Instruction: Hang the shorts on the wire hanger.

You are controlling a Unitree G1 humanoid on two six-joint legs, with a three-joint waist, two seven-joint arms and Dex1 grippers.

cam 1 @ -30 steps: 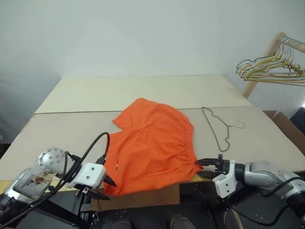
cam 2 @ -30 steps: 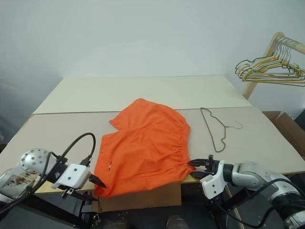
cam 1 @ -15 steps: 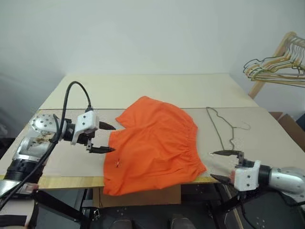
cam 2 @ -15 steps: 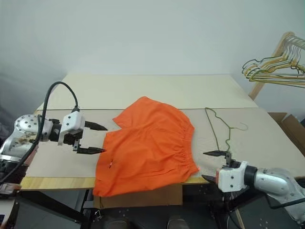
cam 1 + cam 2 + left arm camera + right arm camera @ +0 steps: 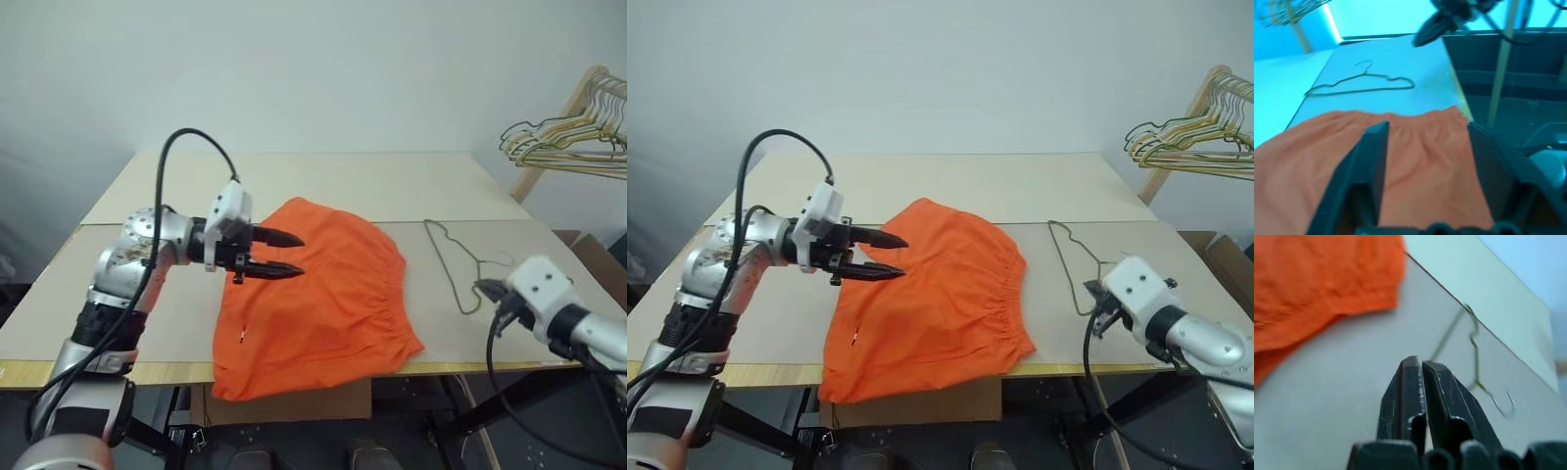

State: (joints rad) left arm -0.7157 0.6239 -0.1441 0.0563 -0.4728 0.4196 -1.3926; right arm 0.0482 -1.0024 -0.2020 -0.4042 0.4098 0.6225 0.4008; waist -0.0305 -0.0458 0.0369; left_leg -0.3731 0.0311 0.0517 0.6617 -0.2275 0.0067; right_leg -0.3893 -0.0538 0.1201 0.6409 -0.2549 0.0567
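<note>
Our left tool (image 5: pixel 284 254) spread apart above the orange shorts (image 5: pixel 323 294) lying on the table (image 5: pixel 157 294), our right tool (image 5: pixel 1418 369) pinched together empty near the wire hanger (image 5: pixel 453 269)

The shorts (image 5: pixel 318 294) lie flat on the table (image 5: pixel 147 294), near the middle of its front edge, with one lower corner hanging over that edge. The wire hanger (image 5: pixel 453 266) lies flat on the table to the right of the shorts, apart from them, its hook toward the right edge. The left gripper (image 5: pixel 284 255) is above the left part of the shorts. The right gripper (image 5: pixel 1418 369) is above the table near the front right corner, just in front of the wire hanger. A rack of hangers (image 5: pixel 563 137) stands beyond the table's right edge.
</note>
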